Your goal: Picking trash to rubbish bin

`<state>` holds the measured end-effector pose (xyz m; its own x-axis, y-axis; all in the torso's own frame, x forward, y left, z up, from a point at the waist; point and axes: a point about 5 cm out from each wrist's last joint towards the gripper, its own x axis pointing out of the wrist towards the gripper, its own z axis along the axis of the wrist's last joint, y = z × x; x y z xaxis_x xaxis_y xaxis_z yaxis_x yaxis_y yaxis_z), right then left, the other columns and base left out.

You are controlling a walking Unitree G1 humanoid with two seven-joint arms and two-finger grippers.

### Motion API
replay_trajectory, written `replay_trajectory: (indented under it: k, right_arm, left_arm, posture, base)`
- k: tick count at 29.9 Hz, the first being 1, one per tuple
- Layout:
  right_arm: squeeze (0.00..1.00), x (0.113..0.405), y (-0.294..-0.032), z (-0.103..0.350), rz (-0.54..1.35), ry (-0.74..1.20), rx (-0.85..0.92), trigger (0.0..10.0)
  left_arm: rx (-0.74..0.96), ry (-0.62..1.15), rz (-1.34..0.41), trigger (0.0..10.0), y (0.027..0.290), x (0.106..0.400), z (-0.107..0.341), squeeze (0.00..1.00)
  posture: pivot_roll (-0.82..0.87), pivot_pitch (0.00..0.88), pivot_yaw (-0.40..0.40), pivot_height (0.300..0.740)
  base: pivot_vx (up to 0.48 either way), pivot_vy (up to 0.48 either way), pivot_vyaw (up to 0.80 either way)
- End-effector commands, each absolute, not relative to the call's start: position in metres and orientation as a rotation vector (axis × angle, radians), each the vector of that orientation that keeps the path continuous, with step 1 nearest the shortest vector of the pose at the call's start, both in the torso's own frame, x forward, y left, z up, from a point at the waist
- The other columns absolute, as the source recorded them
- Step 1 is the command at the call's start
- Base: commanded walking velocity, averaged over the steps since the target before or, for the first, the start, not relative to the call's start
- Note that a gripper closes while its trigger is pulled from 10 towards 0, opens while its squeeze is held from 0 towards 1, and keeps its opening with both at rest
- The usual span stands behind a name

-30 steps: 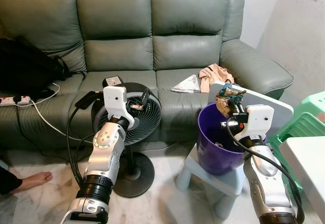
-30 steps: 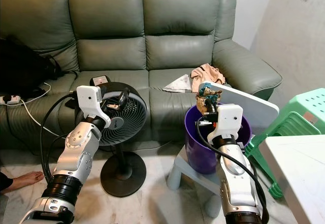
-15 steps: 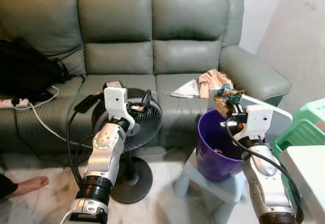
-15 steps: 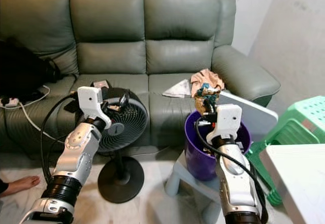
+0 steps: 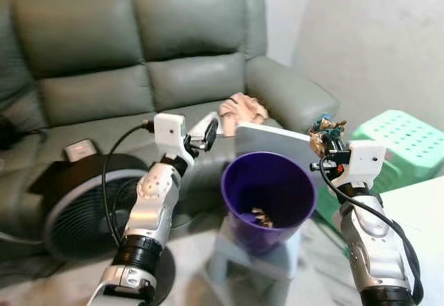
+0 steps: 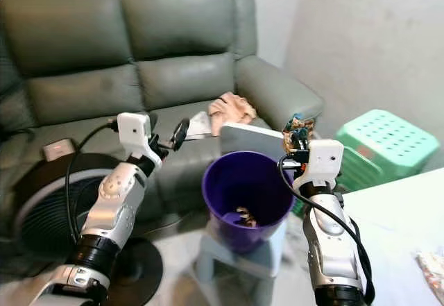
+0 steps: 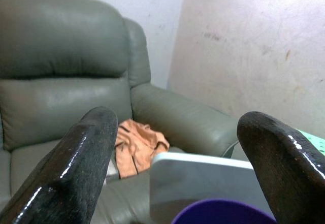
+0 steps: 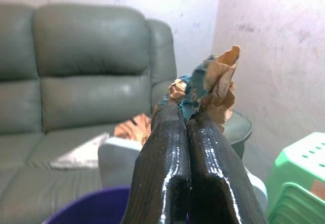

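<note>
1. While the purple bin (image 5: 269,193) is standing on a small pale stool (image 5: 243,259) in front of the grey-green sofa (image 5: 139,70), the right gripper (image 5: 326,139) is hovering just beyond the bin's right rim, raised above it.
2. Its two black fingers (image 8: 172,168) are pressing flat together and pinching a crumpled brown and teal wad of trash (image 8: 208,89), which is sticking up past the fingertips.
3. The trash is sitting outside the bin's opening, to the right of the rim, not over the mouth.
4. The left gripper (image 5: 206,131) is hanging near the bin's upper left rim with its fingers (image 7: 81,168) spread wide apart, holding nothing.
5. A flat white board (image 5: 274,143) is leaning just behind the bin, touching or nearly touching its back rim, narrowing the space between the bin and the sofa.
6. The bin's mouth is standing open, and a few small scraps (image 5: 262,216) are lying at its bottom.
7. A stack of green plastic stools (image 5: 399,129) is crowding the bin's right side, beyond the right arm, and a white table corner (image 6: 409,216) is lying nearer still.
8. A black floor fan (image 5: 69,202) is standing to the bin's left, behind the left arm.
9. An orange cloth (image 5: 241,108) is lying on the sofa seat behind the bin.
10. No readable writing or brand mark is showing on any of these things.
</note>
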<state>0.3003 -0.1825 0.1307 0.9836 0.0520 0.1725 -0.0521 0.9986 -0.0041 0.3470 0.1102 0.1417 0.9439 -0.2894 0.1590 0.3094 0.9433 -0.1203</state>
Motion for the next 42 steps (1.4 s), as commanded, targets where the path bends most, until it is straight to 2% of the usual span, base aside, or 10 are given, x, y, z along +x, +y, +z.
replay_trajectory:
  k: [1, 8, 17, 22, 24, 29, 36, 42]
  right_arm:
    - [0.0, 0.302, -0.18, 0.135, 0.059, -0.18, -0.004, 10.0]
    - [0.0, 0.306, -0.182, 0.133, 0.041, -0.146, -0.001, 10.0]
    - [0.0, 0.327, -0.188, 0.135, 0.013, -0.073, -0.072, 10.0]
    - [0.0, 0.344, -0.183, 0.136, 0.054, -0.015, -0.1, 10.0]
    - [0.0, 0.345, -0.183, 0.136, 0.057, -0.013, -0.098, 10.0]
    - [0.0, 0.363, -0.172, 0.133, 0.125, 0.045, -0.111, 10.0]
    - [0.0, 0.373, -0.164, 0.128, 0.148, 0.104, -0.119, 10.0]
    - [0.0, 0.382, -0.157, 0.122, 0.135, 0.169, -0.104, 10.0]
  left_arm:
    - [-0.125, -0.139, -0.292, 10.0, 0.114, 0.346, 0.14, 0.0]
    - [-0.071, -0.145, -0.317, 10.0, 0.11, 0.344, 0.139, 0.0]
    - [-0.049, -0.16, -0.405, 10.0, 0.085, 0.324, 0.129, 0.0]
    - [-0.041, -0.168, -0.419, 10.0, 0.073, 0.308, 0.122, 0.0]
    - [-0.04, -0.169, -0.42, 10.0, 0.072, 0.307, 0.122, 0.0]
    - [-0.049, -0.193, -0.422, 10.0, 0.064, 0.285, 0.119, 0.0]
    - [-0.076, -0.188, -0.449, 10.0, 0.058, 0.269, 0.117, 0.0]
    - [-0.122, -0.15, -0.565, 10.0, 0.042, 0.247, 0.115, 0.0]
  posture:
    - [-0.01, 0.0, -0.016, 0.715]
    - [-0.01, 0.0, -0.013, 0.715]
    - [0.01, 0.018, -0.044, 0.715]
    - [0.06, 0.053, -0.103, 0.715]
    - [0.06, 0.053, -0.103, 0.715]
    - [0.12, 0.098, -0.158, 0.715]
    - [0.15, 0.119, -0.182, 0.715]
    - [0.19, 0.137, -0.192, 0.715]
  base:
    - [0.0, 0.0, 0.0]
    - [0.0, 0.0, 0.0]
    - [0.0, 0.0, 0.0]
    - [0.0, 0.0, 0.0]
    - [0.0, 0.0, 0.0]
    - [0.0, 0.0, 0.0]
    - [0.0, 0.0, 0.0]
    - [0.0, 0.0, 0.0]
